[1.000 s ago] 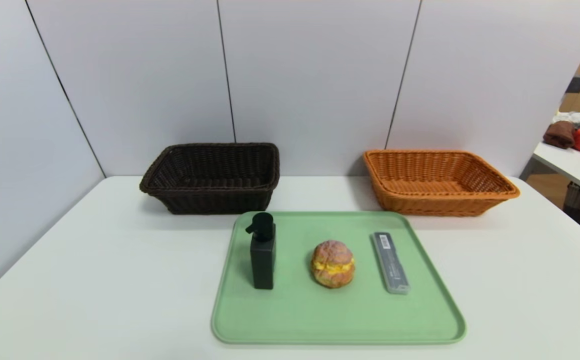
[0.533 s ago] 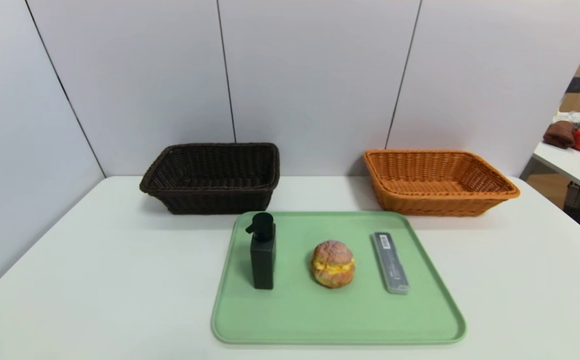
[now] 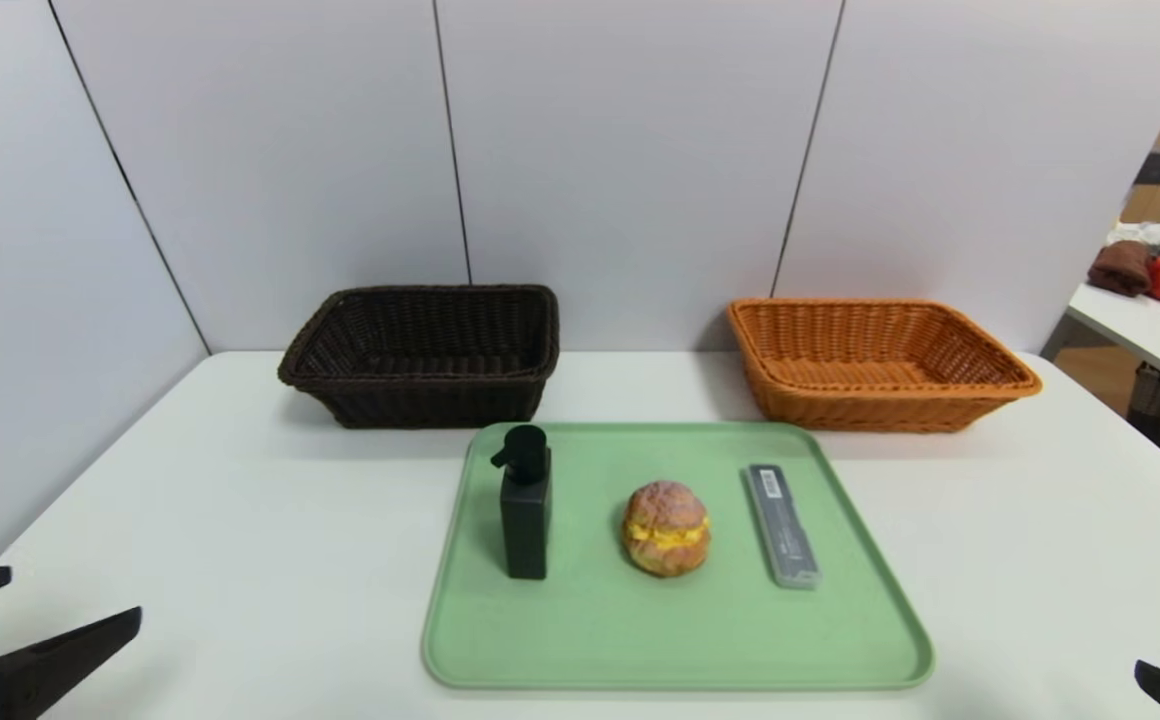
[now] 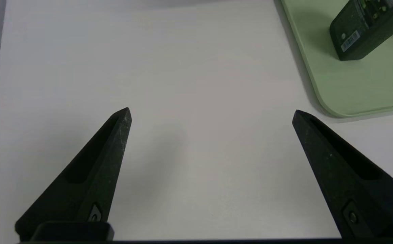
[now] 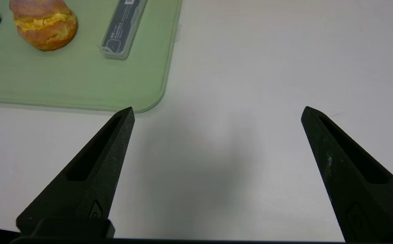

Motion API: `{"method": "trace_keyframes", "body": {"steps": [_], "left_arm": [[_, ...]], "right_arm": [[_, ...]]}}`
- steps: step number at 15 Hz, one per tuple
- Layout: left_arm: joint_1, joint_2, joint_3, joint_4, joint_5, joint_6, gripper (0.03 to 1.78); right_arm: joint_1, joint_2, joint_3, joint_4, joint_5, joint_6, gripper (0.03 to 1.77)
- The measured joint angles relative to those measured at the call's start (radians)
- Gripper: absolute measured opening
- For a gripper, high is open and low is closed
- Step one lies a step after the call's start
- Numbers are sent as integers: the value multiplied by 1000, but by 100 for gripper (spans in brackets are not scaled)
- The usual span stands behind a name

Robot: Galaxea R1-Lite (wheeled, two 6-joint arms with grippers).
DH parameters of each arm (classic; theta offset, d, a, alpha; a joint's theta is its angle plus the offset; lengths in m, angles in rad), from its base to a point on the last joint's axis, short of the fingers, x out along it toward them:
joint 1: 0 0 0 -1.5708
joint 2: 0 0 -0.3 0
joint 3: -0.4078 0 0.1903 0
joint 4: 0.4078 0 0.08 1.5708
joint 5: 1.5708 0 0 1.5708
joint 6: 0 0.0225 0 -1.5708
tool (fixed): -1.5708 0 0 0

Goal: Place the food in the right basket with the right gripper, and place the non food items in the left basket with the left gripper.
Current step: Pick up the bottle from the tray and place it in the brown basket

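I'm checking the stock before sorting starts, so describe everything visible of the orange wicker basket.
The orange basket is a rectangular, open-topped container that looks like woven wicker, with a thick braided rim and flared sides narrowing to a smaller base. It stands upright and empty on the white table, at the far right, close to the pale wall panels and just beyond the far right corner of the green tray. Neither gripper touches it.

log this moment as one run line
left gripper: open, over table | right gripper: open, over table | bun, bottle, case: on tray
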Motion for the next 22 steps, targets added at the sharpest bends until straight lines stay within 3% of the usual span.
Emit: {"method": "trace_keyframes", "body": {"steps": [2,5,8,12,19,22], "left_arm": [[-39,66,-12,-6,-65,10,169],[-125,122,-50,-6,-83,11,169],[-168,183,-74,-25,-100,15,169],[-210,305,-68,-122,-179,16,169],[-424,497,-69,-359,-184,7,169],[-469,571,-69,-461,-177,10,169]], "right_arm": [[0,89,-55,41,14,-6,170],[0,212,-123,74,29,-32,170],[0,287,-151,78,77,-60,170],[46,321,-140,77,160,-63,170],[80,404,-179,60,162,-65,170],[80,421,-189,43,160,-59,170]]}}
